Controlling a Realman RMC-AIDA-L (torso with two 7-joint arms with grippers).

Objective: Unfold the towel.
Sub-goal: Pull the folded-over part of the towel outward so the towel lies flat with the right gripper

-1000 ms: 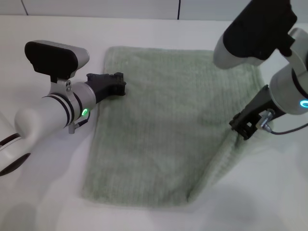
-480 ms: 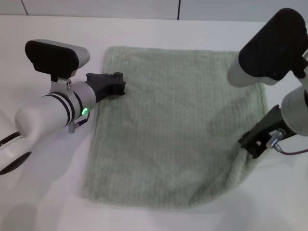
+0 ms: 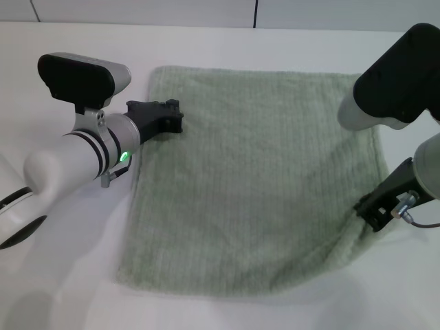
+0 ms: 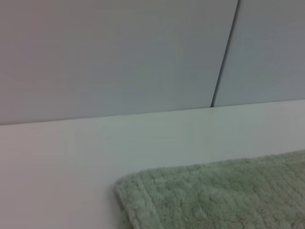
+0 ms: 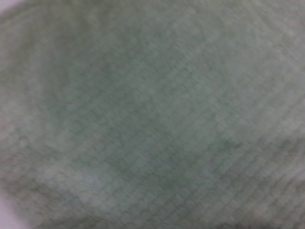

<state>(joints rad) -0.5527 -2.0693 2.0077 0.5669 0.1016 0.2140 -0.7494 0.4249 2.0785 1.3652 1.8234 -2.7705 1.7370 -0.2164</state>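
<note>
The pale sage-green towel (image 3: 254,179) lies spread almost flat on the white table. Its back left corner shows in the left wrist view (image 4: 214,195), and its cloth fills the right wrist view (image 5: 152,114). My left gripper (image 3: 168,118) rests over the towel's left edge, near the back left corner. My right gripper (image 3: 371,212) is shut on the towel's right edge near the front right corner. The cloth there is bunched and slightly raised.
The white table (image 3: 69,289) extends on all sides of the towel. A pale wall with a dark vertical seam (image 3: 256,14) runs along the back edge. My right arm's wrist camera hangs over the towel's back right corner.
My right gripper has pulled the towel's right side outward to the right and toward the front, flattening the raised fold. My left gripper has shifted very slightly.
</note>
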